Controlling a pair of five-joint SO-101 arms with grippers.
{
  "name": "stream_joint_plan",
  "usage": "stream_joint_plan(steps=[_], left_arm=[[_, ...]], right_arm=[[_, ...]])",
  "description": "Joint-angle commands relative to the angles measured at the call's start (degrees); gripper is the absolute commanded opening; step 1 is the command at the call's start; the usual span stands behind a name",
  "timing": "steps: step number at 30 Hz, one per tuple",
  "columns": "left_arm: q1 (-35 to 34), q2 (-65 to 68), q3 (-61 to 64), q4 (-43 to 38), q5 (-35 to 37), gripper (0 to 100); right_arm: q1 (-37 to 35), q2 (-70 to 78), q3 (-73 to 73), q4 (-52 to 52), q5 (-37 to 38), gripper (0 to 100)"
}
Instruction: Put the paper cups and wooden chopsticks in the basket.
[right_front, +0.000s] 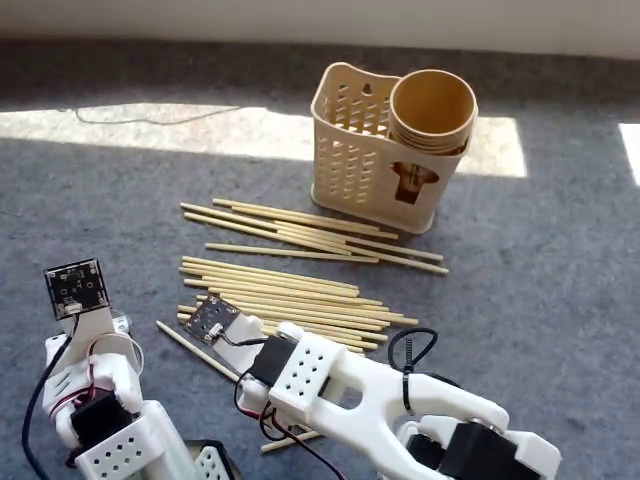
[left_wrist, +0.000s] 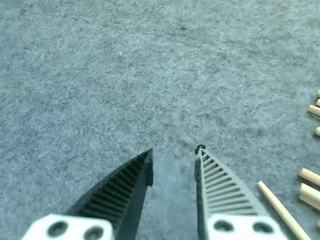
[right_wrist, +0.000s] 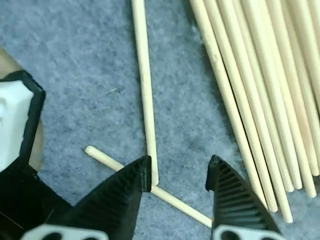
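A cream perforated basket (right_front: 352, 150) stands at the back of the grey carpet, with a stack of paper cups (right_front: 432, 108) in its right end. Many wooden chopsticks (right_front: 290, 290) lie in two loose bundles in front of it. My right gripper (right_wrist: 180, 167) is open just above the carpet. One lone chopstick (right_wrist: 145, 90) ends beside one fingertip, and a second one (right_wrist: 150, 187) crosses under the jaws. The near bundle (right_wrist: 260, 100) lies just beside it. My left gripper (left_wrist: 175, 155) is open over bare carpet, with chopstick ends (left_wrist: 280, 210) off to one side.
The left arm (right_front: 100, 400) sits at the near left corner and the right arm (right_front: 380, 410) at the near centre. A thin cable (right_front: 130, 115) lies at the back left across a sunlit strip. A wall runs along the back.
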Motion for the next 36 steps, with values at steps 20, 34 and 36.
stream_joint_plan(steps=[20,34,36], left_arm=[[-0.4,-0.4,-2.6,-0.9,0.1,15],[-0.4,-0.4,-2.6,-0.9,0.1,15],[-0.4,-0.4,-2.5,-0.9,0.1,15]], right_arm=[[5.1,-10.3,15.0,3.0,20.6,18.7],[5.2,-11.0,24.5,-14.1,20.6,0.9],[5.3,-11.0,24.5,-12.8,20.6,0.9]])
